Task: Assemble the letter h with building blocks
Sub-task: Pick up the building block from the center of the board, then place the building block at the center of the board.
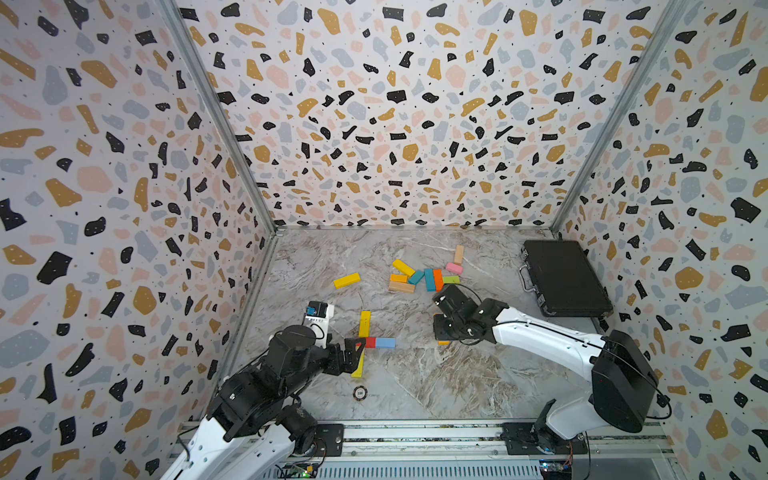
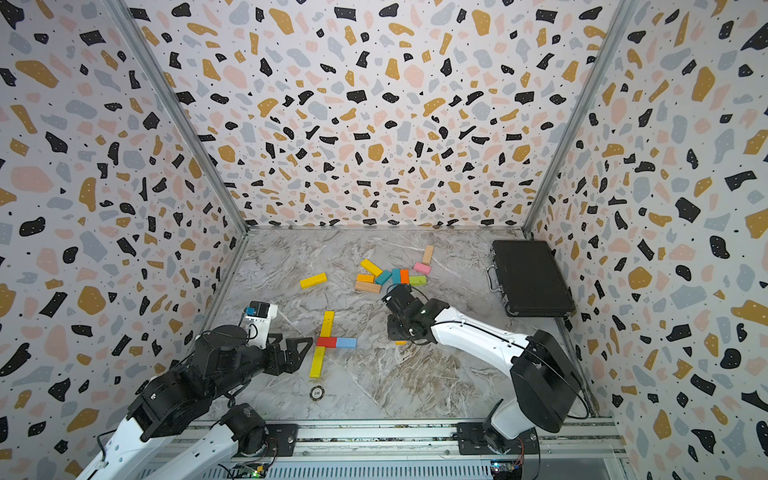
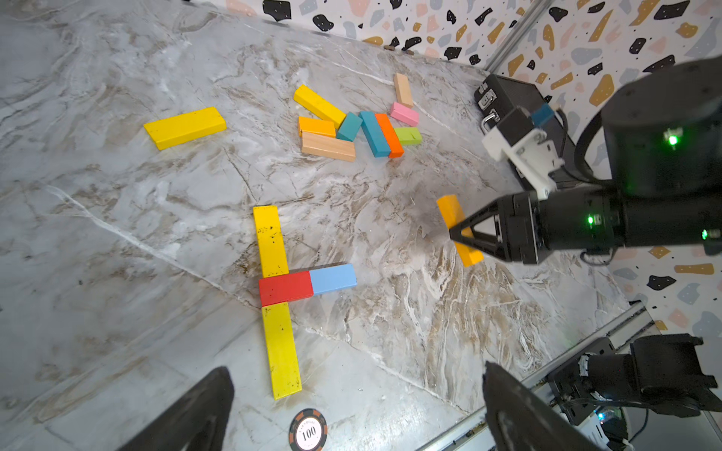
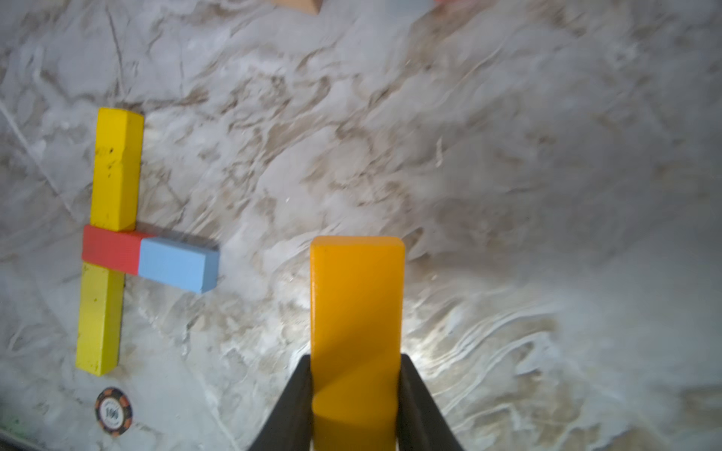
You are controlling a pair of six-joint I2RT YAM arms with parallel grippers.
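Two long yellow blocks (image 1: 365,323) (image 1: 358,365) lie end to end on the marble floor. A red block (image 1: 370,342) sits between them, and a light blue block (image 1: 385,343) continues from it to the right. My right gripper (image 4: 356,361) is shut on a long orange-yellow block (image 4: 357,296), to the right of that figure. The same block (image 3: 451,211) shows in the left wrist view. My left gripper (image 3: 355,369) stands open and empty by the lower yellow block (image 3: 281,351). Several loose blocks (image 1: 424,276) are heaped further back.
A lone yellow block (image 1: 346,280) lies back left of the heap. A black case (image 1: 565,276) stands at the right wall. A round disc marked 100 (image 1: 360,392) lies near the front rail, just below the yellow column.
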